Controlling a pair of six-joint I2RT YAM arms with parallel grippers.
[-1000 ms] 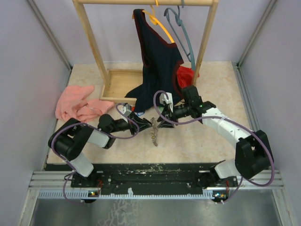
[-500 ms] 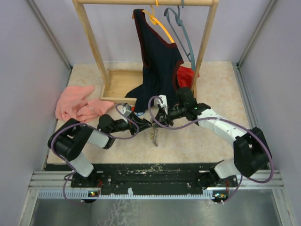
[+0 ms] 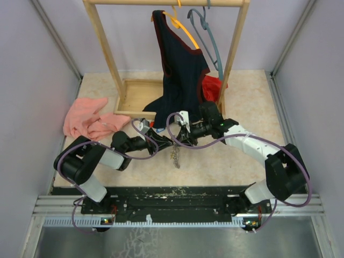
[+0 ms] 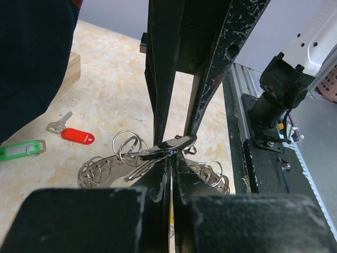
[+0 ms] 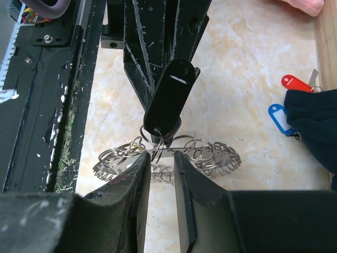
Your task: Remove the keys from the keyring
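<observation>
The left tool (image 4: 171, 166) is clenched on the keyring (image 4: 100, 171), a dangling loop of silver split rings, while the right tool (image 5: 162, 161) is closing on the ring of a black-tagged key (image 5: 167, 100). I'd anchor left and wind that key along its coil. Beyond, a red-tagged key (image 4: 77, 136) and a green-tagged key (image 4: 18, 150) lie on the table (image 4: 116, 89).

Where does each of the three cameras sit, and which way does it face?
Top: above and behind the bases, looking down at the table, rack and both arms; left tool and right tool meet at the keyring.
Left wrist: on the left arm, facing the right tool tip-on; own fingers at the bottom.
Right wrist: on the right arm, facing the left tool; own fingers at the bottom.
Shared: both wrist views show the keyring and the red tag.
</observation>
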